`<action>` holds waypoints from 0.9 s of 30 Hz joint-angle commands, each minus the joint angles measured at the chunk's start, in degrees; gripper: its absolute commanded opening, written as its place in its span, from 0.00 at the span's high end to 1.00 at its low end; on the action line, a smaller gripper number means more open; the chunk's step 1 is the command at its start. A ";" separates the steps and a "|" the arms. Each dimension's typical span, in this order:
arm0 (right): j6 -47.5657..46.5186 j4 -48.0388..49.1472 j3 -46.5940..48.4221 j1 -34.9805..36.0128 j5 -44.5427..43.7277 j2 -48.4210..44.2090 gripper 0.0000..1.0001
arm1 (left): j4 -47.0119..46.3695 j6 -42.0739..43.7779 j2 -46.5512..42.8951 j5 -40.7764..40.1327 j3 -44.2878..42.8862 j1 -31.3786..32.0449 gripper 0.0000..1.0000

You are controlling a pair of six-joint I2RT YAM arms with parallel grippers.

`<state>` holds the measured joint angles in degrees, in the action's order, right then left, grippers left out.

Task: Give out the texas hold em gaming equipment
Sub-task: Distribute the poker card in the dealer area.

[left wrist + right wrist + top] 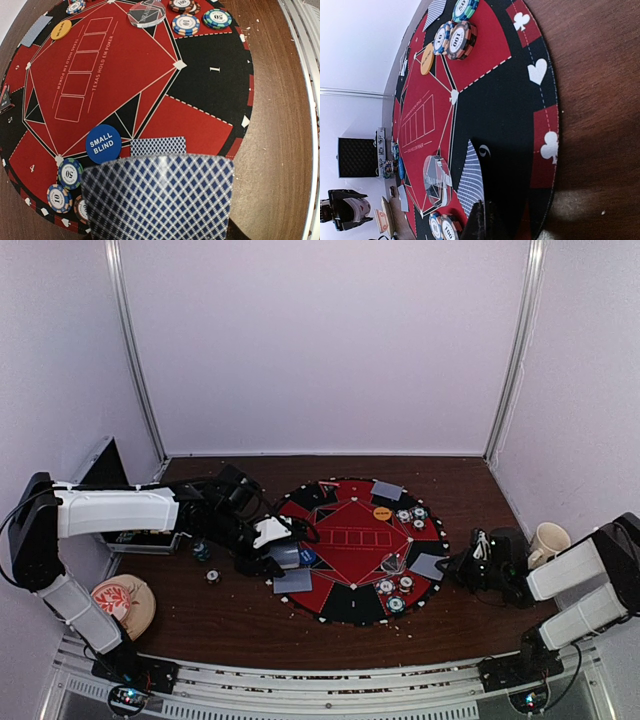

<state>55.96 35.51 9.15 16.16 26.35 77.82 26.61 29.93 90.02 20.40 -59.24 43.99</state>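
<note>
Lying within left end effector (274, 542): playing card (157, 200)

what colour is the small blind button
The small blind button is blue with white lettering; the left wrist view shows it best.

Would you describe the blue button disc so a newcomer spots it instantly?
Find the round red-and-black mat and go to its left side, seen from above. The blue disc lies there beside striped chips; it alone is plain blue and reads SMALL BLIND.
</note>
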 commanded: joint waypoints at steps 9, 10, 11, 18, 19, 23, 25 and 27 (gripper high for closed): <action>-0.69 1.84 2.08 -0.41 -2.62 3.98 0.94 | -2.17 0.31 -0.48 0.60 0.71 0.31 0.47; -0.65 1.91 2.22 -0.42 -2.96 4.16 0.94 | -2.17 0.34 -0.38 0.60 0.66 0.31 0.48; -0.60 1.96 2.32 -0.40 -3.23 4.38 0.94 | -2.13 0.38 -0.37 0.59 0.70 0.32 0.48; -1.06 0.77 3.41 -0.39 -3.06 5.12 0.79 | -2.18 0.36 -0.42 0.43 0.79 0.31 0.47; -1.37 0.19 3.54 -0.35 -3.06 4.88 0.74 | -2.16 0.33 -0.38 0.43 0.65 0.33 0.47; -2.80 -4.79 3.80 -0.35 -4.78 1.51 0.60 | -2.11 0.32 -0.37 0.51 0.62 0.31 0.47; -3.85 -8.62 4.23 -0.34 -6.24 -1.16 0.55 | -2.15 0.38 -0.37 0.53 0.62 0.36 0.47; -4.99 -12.91 4.82 -0.35 -7.85 -4.13 0.51 | -2.15 0.36 -0.37 0.59 0.61 0.35 0.47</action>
<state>53.82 31.48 12.40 16.10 22.98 78.46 26.59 29.93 90.02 20.40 -59.22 43.99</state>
